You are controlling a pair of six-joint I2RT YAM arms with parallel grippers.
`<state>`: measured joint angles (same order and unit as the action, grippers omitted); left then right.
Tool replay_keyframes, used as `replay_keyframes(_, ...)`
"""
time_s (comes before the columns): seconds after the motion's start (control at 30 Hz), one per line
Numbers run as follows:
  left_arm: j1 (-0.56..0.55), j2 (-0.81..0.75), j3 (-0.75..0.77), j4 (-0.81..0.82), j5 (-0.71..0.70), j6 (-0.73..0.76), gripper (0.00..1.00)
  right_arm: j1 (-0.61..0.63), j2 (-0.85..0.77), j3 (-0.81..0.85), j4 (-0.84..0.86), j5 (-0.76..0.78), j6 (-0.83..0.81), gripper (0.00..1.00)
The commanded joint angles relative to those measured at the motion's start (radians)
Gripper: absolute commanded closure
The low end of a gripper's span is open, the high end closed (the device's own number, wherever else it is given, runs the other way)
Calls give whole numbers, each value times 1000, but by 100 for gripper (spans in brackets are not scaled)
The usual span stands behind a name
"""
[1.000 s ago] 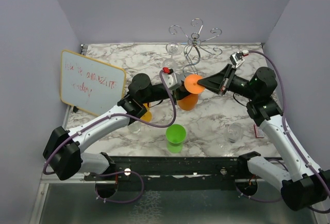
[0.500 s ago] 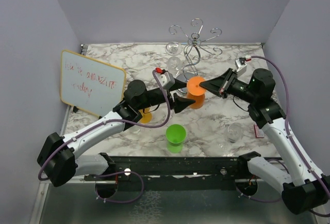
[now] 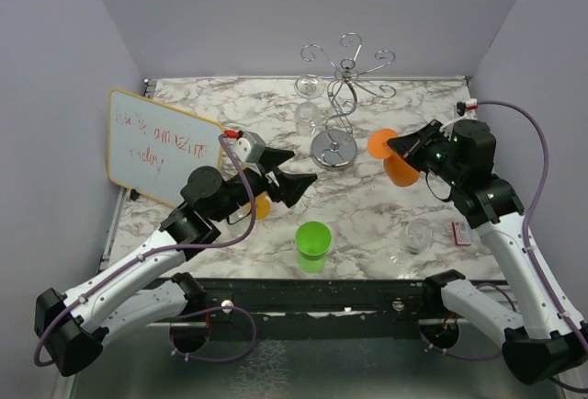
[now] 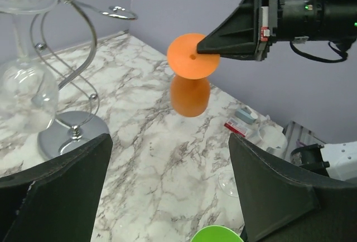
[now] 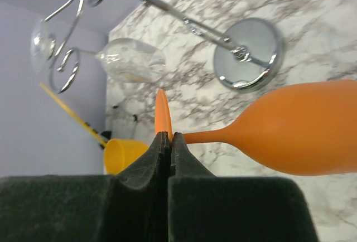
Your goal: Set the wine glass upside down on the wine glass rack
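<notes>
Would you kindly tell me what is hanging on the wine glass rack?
One clear wine glass hangs upside down from a left-side arm of the wine glass rack; the rest look bare. The orange wine glass is off it, in the right gripper. Nothing hides the rack.

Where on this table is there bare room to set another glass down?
Bare marble lies at the back between the whiteboard and the wine glass rack, and in the middle between the rack's base and the green cup. The right front has one clear glass and a small red item.
</notes>
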<state>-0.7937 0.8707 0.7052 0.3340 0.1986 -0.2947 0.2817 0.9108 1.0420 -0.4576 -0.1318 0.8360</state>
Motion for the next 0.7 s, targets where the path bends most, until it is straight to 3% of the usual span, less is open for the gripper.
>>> replay_keyframes(0.0, 0, -16, 58, -204, -123, -24, 14, 2, 28, 5, -42, 241, -97, 99)
replay_keyframes(0.4, -1, -52, 82, -278, -132, -58, 14, -26, 158, 133, -11, 489, -132, 99)
replay_keyframes(0.67, -1, -31, 103, -295, -146, -54, 14, -82, 211, 185, 127, 580, -116, 99)
